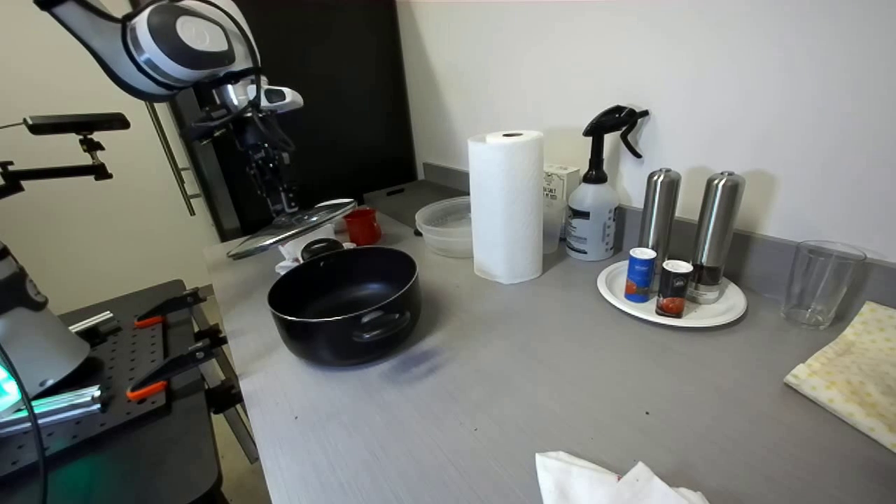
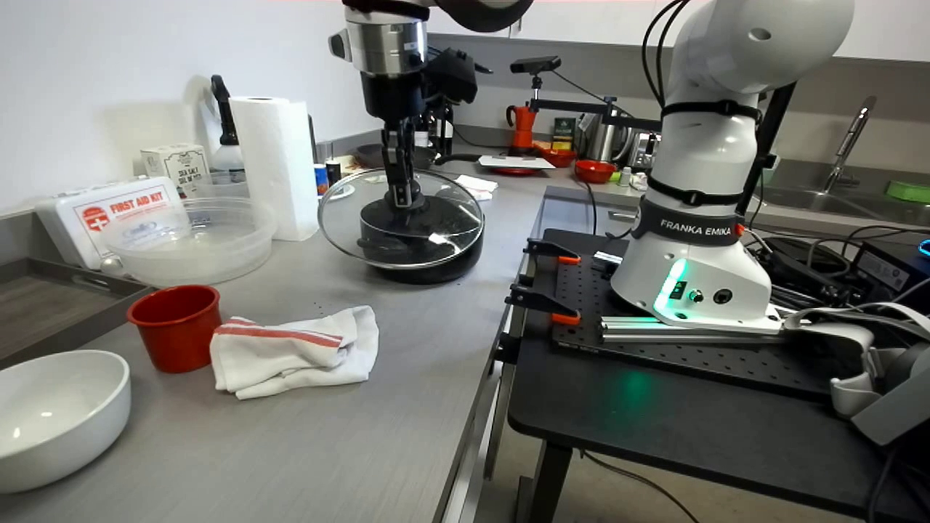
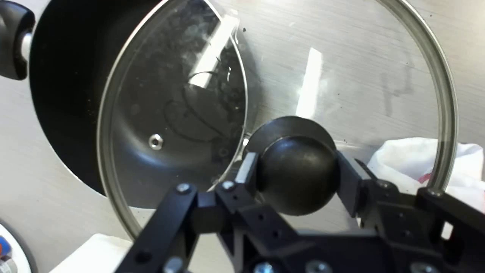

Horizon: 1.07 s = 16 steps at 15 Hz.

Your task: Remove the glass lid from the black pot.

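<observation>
Glass lid (image 1: 294, 228): looked see-through and silvery-rimmed; hung tilted, pinched by its round black knob (image 3: 299, 175) in the pincer (image 2: 402, 197).

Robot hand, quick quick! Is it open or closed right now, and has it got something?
Hand: closed on the black knob, holding up the lid.

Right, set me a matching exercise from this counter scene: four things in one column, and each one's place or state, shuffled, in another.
Things
1. glass lid
2. black pot
3. red cup
4. blue canister

Places and states
A. on the white plate
B. lid off, standing on the counter
C. beside the striped towel
D. tilted, held by the tool

Right pairs: 1-D, 2-B, 3-C, 4-A
</observation>
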Tool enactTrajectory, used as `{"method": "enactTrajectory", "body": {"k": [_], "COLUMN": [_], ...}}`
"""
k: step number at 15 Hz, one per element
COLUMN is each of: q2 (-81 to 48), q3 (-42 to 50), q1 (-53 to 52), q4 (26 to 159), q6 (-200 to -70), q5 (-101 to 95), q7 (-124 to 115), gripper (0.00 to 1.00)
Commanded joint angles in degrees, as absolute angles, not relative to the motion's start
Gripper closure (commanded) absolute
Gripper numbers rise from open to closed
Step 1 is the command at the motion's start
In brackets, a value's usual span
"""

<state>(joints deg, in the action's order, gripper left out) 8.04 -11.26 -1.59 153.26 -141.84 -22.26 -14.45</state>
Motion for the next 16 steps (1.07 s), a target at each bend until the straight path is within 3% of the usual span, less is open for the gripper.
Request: {"method": "enactTrajectory", "body": {"k": [1, 16], "q2": [4.31, -19.43], "q3": [-13.86, -12.14], "q1": [-4.66, -18.62], "q4": [149.10, 133.12], "q6": [-137.87, -132.34], "q5": [-26.39, -32.07], "q7": [-19.27, -17.66], "gripper": [0.73, 0.73]}}
